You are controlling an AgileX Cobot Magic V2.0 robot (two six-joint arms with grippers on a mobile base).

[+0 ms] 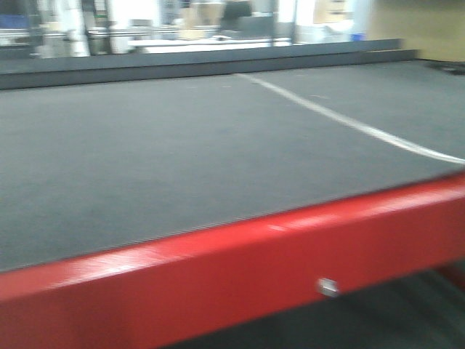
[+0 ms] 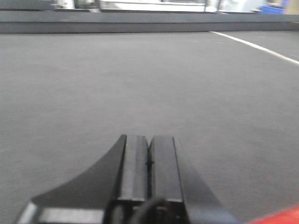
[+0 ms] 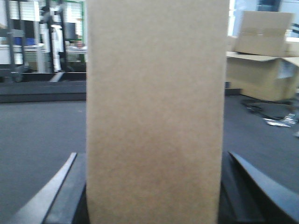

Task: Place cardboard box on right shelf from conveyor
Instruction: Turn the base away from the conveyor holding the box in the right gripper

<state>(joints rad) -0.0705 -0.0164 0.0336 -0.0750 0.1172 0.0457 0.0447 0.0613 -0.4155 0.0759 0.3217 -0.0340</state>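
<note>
A plain tan cardboard box (image 3: pixel 154 116) fills the middle of the right wrist view, standing upright between the two dark fingers of my right gripper (image 3: pixel 152 156), which is shut on its sides. The box hangs above the dark grey conveyor (image 1: pixel 182 160), whose wide woven belt spans the front view. My left gripper (image 2: pixel 149 140) is shut with nothing in it, its pads pressed together low over the belt (image 2: pixel 140 79). Neither arm shows in the front view. The right shelf is out of view.
A red frame beam (image 1: pixel 240 269) edges the belt's near side. A white line (image 1: pixel 349 120) crosses the belt diagonally, and a dark rail (image 1: pixel 203 62) bounds its far side. Large stacked cartons (image 3: pixel 261 56) and loose cables (image 3: pixel 273 119) lie at the right.
</note>
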